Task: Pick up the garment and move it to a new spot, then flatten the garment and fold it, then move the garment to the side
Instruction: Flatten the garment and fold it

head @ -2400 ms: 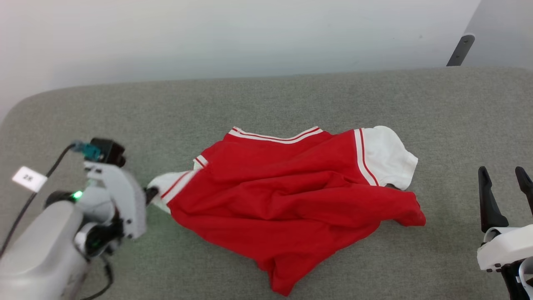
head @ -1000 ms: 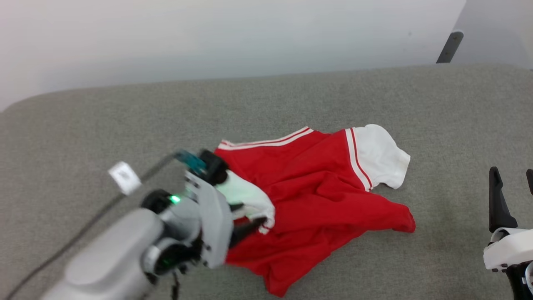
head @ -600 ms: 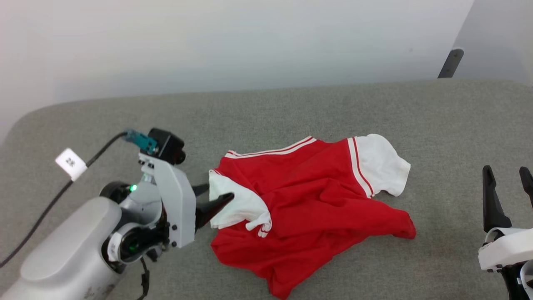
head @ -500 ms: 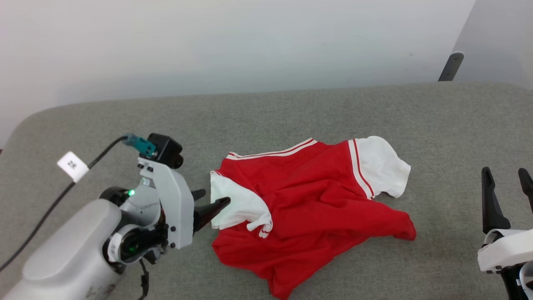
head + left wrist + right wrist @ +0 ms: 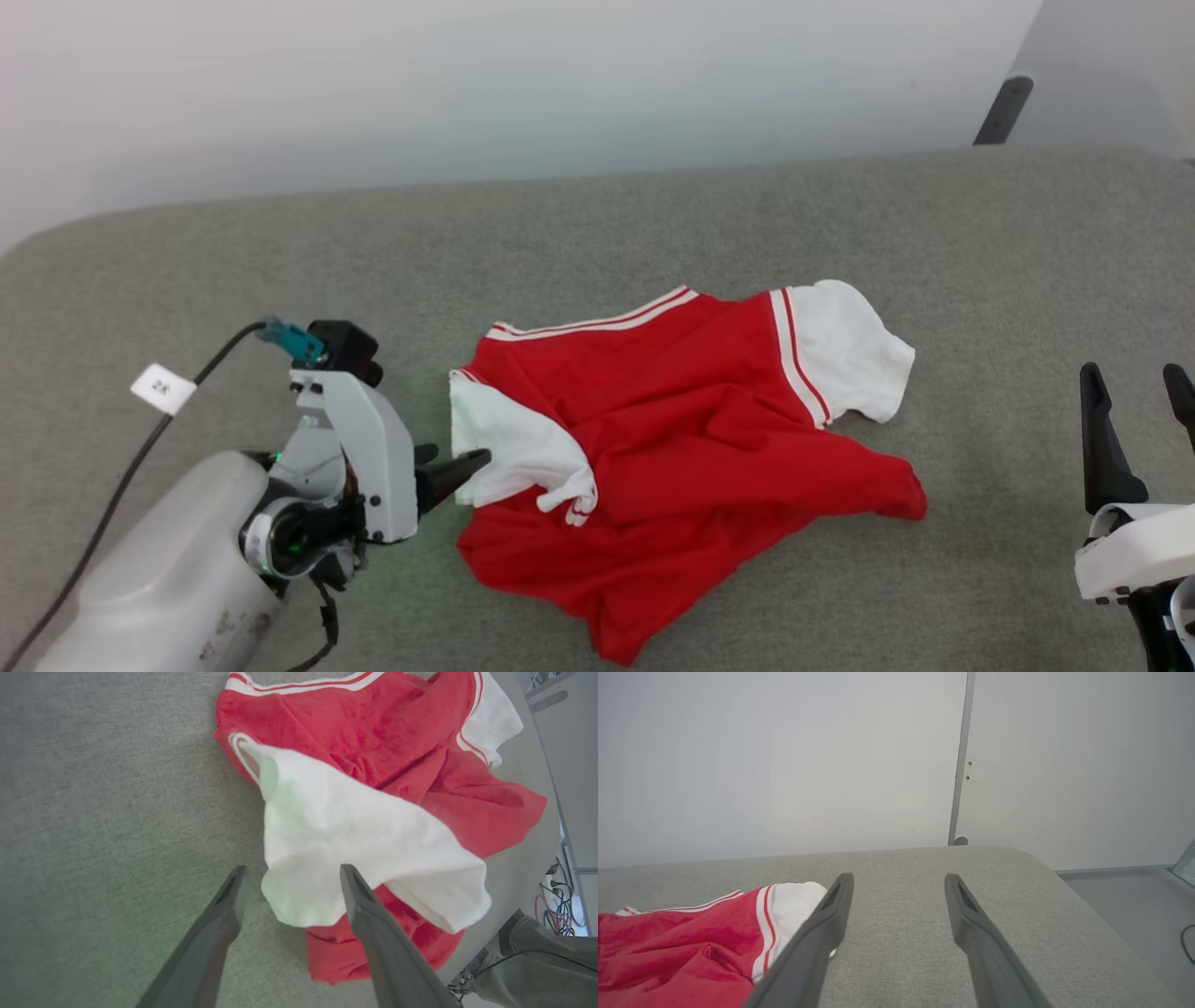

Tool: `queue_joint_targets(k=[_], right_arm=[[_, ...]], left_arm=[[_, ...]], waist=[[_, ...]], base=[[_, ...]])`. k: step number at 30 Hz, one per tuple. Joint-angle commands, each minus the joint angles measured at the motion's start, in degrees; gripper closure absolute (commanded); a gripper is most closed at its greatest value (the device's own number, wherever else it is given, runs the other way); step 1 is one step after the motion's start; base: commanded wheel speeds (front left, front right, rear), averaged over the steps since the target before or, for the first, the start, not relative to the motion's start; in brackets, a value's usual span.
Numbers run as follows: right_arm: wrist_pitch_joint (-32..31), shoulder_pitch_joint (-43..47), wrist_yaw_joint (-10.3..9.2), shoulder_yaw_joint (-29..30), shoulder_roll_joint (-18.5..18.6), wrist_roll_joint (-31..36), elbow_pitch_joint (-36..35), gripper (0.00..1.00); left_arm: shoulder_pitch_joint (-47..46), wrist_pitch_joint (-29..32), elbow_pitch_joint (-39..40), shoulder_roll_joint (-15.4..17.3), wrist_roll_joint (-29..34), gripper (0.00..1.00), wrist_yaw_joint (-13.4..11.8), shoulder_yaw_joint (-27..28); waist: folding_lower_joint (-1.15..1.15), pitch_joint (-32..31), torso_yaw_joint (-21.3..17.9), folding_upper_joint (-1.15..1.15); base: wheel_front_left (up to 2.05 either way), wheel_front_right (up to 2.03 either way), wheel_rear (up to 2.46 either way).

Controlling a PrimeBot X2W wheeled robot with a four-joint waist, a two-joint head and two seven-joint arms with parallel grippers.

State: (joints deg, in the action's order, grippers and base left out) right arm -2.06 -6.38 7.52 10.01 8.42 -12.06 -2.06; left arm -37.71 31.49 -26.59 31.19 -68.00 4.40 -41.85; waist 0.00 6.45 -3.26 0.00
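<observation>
The shirt (image 5: 691,420) looks soft and light; pinch its white sleeve (image 5: 509,448) beside the left pincer (image 5: 459,457), which stands spread.

The left claw (image 5: 450,458) has two long dark fingers (image 5: 205,947), each tapering to a narrow tip with a shallow recess along its inner face. Just behind the claw is a pale grey angular plate (image 5: 364,457) dotted with small dark screws. At the plate's end farthest from the claw sits a black camera block (image 5: 344,343) with a teal plug (image 5: 291,340). From the plug a black cable (image 5: 112,504) carrying a white tag (image 5: 162,389) trails back. Behind the plate a dark ring (image 5: 297,539) glows green, and the forearm (image 5: 159,579) beyond it is rounded, light grey and scuffed. The right claw (image 5: 1132,378) has the same dark tapered fingers (image 5: 808,947), with a white housing (image 5: 1130,551) behind them.
</observation>
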Motion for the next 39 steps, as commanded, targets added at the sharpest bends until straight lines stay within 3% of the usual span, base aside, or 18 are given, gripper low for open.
queue_joint_targets(k=[1, 10, 11, 12, 13, 24, 31, 39], right_arm=[[0.0, -0.5, -0.06, 0.1, 0.2, -0.2, -0.1, 0.0], [0.0, -1.1, -0.06, 0.1, 0.2, -0.1, 0.1, 0.0], [0.0, -1.1, -0.06, 0.2, 0.2, 0.0, 0.2, 0.0], [-0.2, -1.1, -0.06, 0.1, -0.1, 0.2, 0.0, 0.0], [-0.3, -1.1, -0.06, 0.1, -0.2, 0.5, -0.2, 0.0], [-0.5, -0.3, -0.06, 1.0, 0.0, 0.3, -0.1, 0.0], [-0.8, 0.1, -0.06, 1.1, 0.2, 0.1, -0.4, 0.0], [-1.3, -0.6, -0.06, 0.9, 0.7, 0.0, -1.2, 0.0]], left_arm=[[-0.9, -0.2, -1.0, -0.6, -0.4, 0.0, 0.6, 0.1], [-3.0, -1.6, -6.8, -1.9, 0.8, 0.0, 2.4, -1.3], [-3.2, -1.6, -7.3, -2.1, 0.8, 0.62, 2.5, -1.5], [-3.4, -1.7, -7.6, -2.2, 0.7, 0.88, 2.6, -1.6], [-3.5, -1.7, -7.9, -2.3, 0.5, 1.0, 2.7, -1.7], [-4.9, 0.1, -7.0, -0.1, -0.1, 1.0, 3.1, -2.8], [-6.3, 0.5, -5.3, 4.8, 2.9, 1.0, 3.0, -3.9], [-9.1, 1.4, -5.1, 11.5, 10.4, 1.0, 3.0, -7.4]], waist=[[0.0, 1.0, -0.8, 0.0], [0.0, 1.9, -1.0, 0.0], [0.0, 1.9, -1.0, 0.0], [0.0, 1.9, -1.0, 0.0], [0.0, 1.9, -0.9, 0.0], [0.0, 1.4, 0.2, 0.0], [0.0, 1.6, 0.8, 0.0], [0.0, 3.5, 0.4, 0.0]], base=[[0.0, 0.0, 0.0], [0.0, 0.0, 0.0], [0.0, 0.0, 0.0], [0.0, 0.0, 0.0], [0.0, 0.0, 0.0], [0.0, 0.0, 0.0], [0.0, 0.0, 0.0], [0.0, 0.0, 0.0]])
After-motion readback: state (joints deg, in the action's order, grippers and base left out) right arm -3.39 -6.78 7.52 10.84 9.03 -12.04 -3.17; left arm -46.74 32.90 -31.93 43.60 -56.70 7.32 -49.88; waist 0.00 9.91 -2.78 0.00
